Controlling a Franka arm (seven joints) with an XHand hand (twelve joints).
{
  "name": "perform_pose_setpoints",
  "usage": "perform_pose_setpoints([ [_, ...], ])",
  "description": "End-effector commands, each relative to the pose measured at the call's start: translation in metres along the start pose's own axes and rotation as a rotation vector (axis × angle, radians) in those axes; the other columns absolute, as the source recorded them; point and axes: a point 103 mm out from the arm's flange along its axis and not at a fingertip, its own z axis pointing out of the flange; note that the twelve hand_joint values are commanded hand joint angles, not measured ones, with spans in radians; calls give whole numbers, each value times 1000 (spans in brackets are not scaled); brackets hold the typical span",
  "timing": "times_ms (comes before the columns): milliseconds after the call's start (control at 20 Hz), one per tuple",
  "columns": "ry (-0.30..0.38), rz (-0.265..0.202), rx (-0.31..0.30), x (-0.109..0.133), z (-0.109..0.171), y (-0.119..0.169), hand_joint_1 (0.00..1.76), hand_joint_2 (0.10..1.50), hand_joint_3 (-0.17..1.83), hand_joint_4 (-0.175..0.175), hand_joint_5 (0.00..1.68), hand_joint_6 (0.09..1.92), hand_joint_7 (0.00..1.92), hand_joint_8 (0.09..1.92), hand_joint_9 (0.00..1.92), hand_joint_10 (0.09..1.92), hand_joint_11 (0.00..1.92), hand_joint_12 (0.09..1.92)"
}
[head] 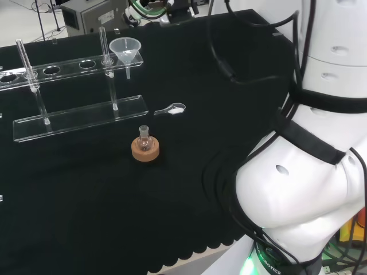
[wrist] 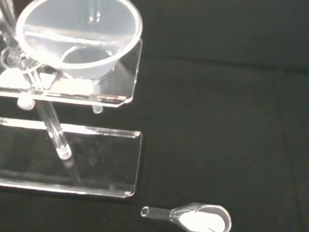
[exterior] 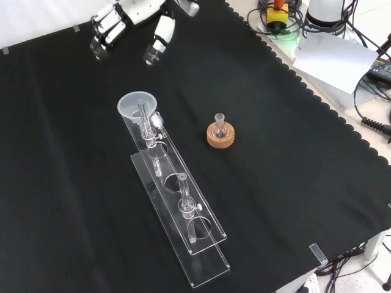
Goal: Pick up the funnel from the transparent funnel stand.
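Hovering near the tabletop's far edge in the front view, the hand (exterior: 131, 21) is keeping its fingers (exterior: 156, 46) relaxed, holding nothing; the funnel (exterior: 137, 105) is sitting in the stand's (exterior: 183, 210) end hole, stem hanging free.

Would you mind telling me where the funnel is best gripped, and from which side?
Probably by its wide cone, just under the rim, coming from above. It sits upright in the end hole of the stand, stem down through the shelf, so only the cone is free and it must lift straight up.

Funnel (exterior: 137, 105) in stand's (exterior: 183, 229) end hole, flask (exterior: 219, 126) seemingly right.
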Motion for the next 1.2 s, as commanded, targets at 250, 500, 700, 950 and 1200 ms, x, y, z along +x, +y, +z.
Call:
perform_pose_setpoints([
  [250, -53, -56, 154, 27, 17, 15, 437, 876, 158, -2, 160, 87, 1, 615, 243, 744, 114, 1444],
  [500, -36, -52, 174, 27, 21, 23, 460, 824, 147, -6, 125, 87, 0, 372, 188, 781, 131, 1465],
  [700, -37, -61, 196, 32, 25, 31, 470, 804, 141, -19, 106, 87, 0, 337, 174, 790, 156, 1473],
  [950, -64, -112, 209, 39, 31, 37, 473, 792, 137, -29, 91, 87, 0, 341, 168, 798, 169, 1474],
  [1200, -83, -103, 192, 41, 35, 43, 508, 784, 138, -37, 97, 87, 0, 377, 165, 817, 178, 1472],
])
